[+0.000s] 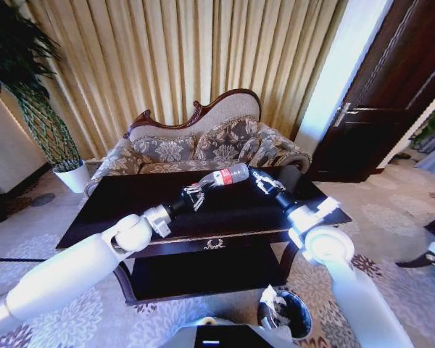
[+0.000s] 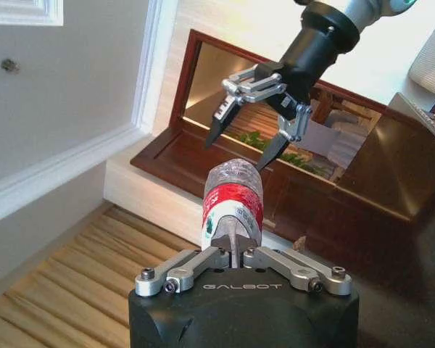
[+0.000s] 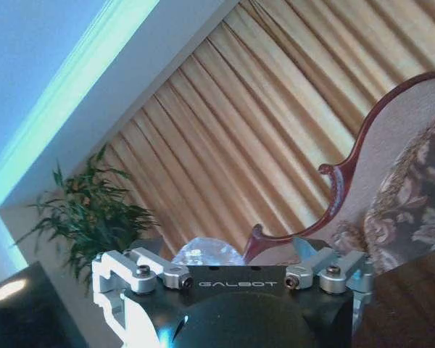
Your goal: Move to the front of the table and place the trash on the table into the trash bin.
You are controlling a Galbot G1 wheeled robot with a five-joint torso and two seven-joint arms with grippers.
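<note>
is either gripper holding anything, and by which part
The left gripper holds the bottle by its neck end; the right gripper is open at the other end.

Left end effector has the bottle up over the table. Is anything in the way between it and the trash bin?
Partly. The bottle, held in the left end effector, hangs over the table; the trash bin sits on the floor beyond its front edge. The open right end effector hovers at the bottle's far end.
</note>
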